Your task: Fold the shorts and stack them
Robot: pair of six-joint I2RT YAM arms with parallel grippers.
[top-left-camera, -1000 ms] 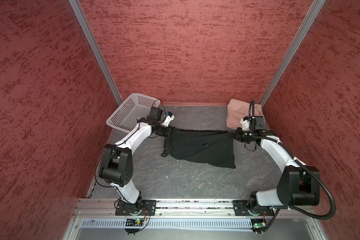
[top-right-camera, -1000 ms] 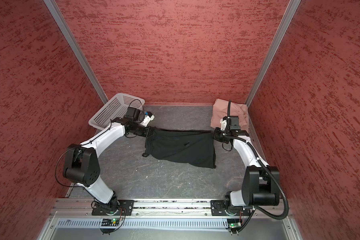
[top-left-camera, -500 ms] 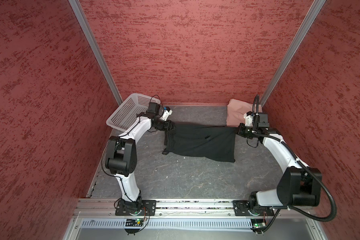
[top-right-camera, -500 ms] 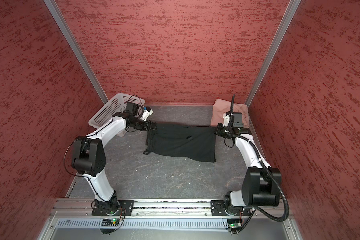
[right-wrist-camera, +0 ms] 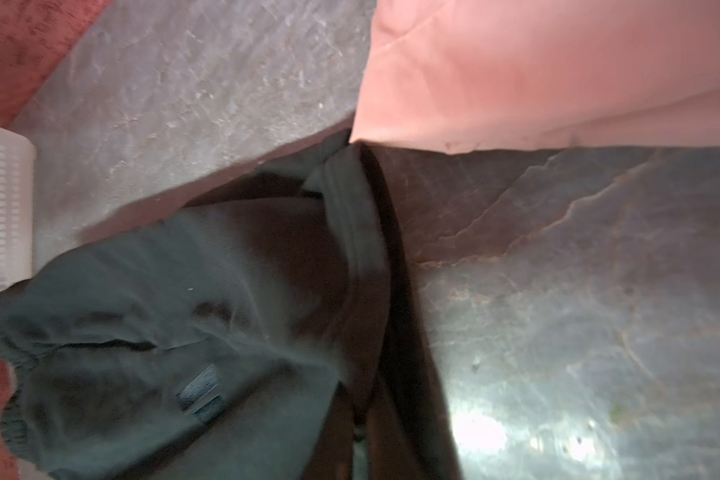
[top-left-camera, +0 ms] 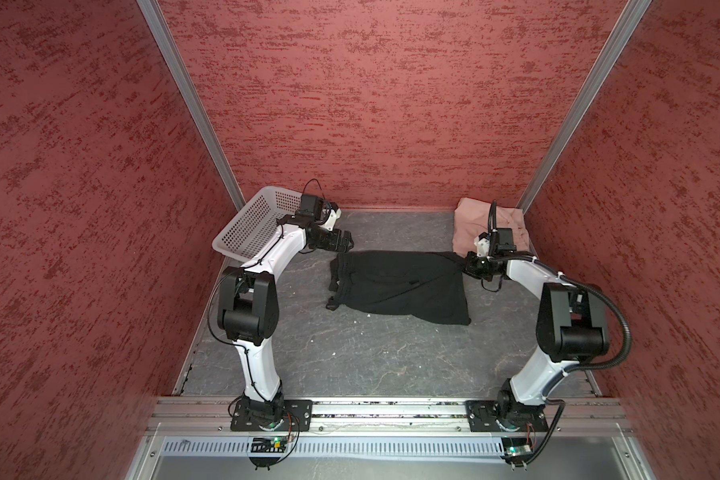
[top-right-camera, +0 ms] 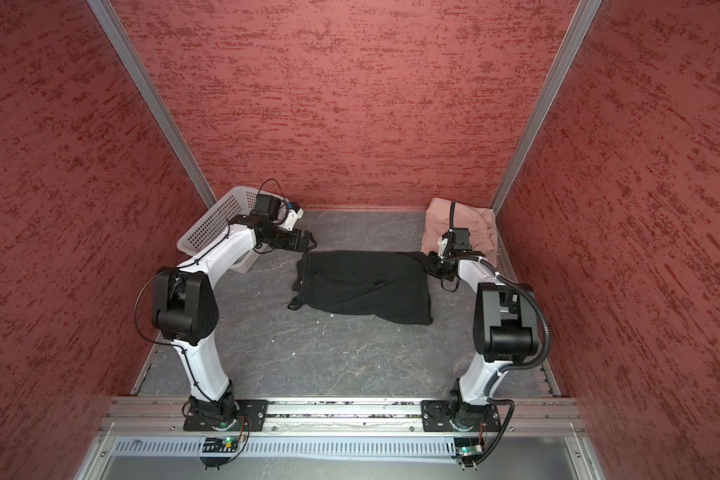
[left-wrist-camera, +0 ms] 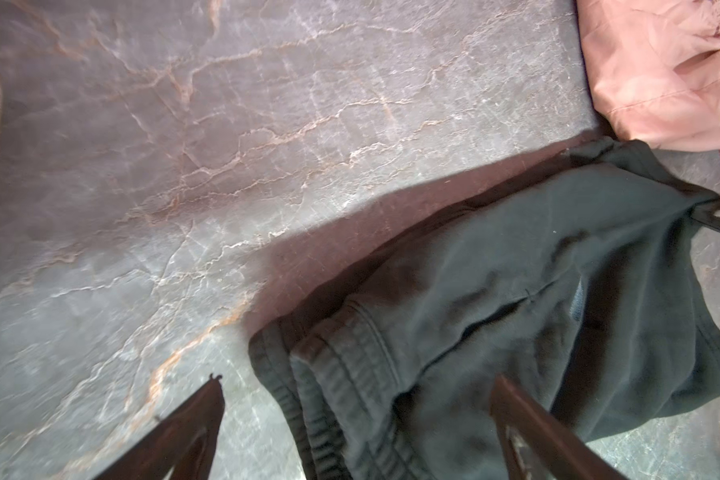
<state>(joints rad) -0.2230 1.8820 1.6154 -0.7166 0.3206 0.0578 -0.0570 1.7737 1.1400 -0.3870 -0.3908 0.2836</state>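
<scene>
Black shorts (top-left-camera: pixel 395 286) lie spread on the grey table (top-left-camera: pixel 371 357), with the waistband toward the left. Folded pink shorts (top-left-camera: pixel 466 228) sit in the far right corner, just beside the black pair. The left gripper (top-left-camera: pixel 349 242) hovers by the waistband, jaws wide, holding nothing. The right gripper (top-left-camera: pixel 466 265) grips the black hem. A white basket (top-left-camera: pixel 246 232) stands at the far left.

Left pincer (top-left-camera: pixel 348 243) now spread wide and off the black shorts (top-left-camera: pixel 404 286), waistband (top-left-camera: pixel 338 274) down on table (top-left-camera: pixel 371 357).
</scene>
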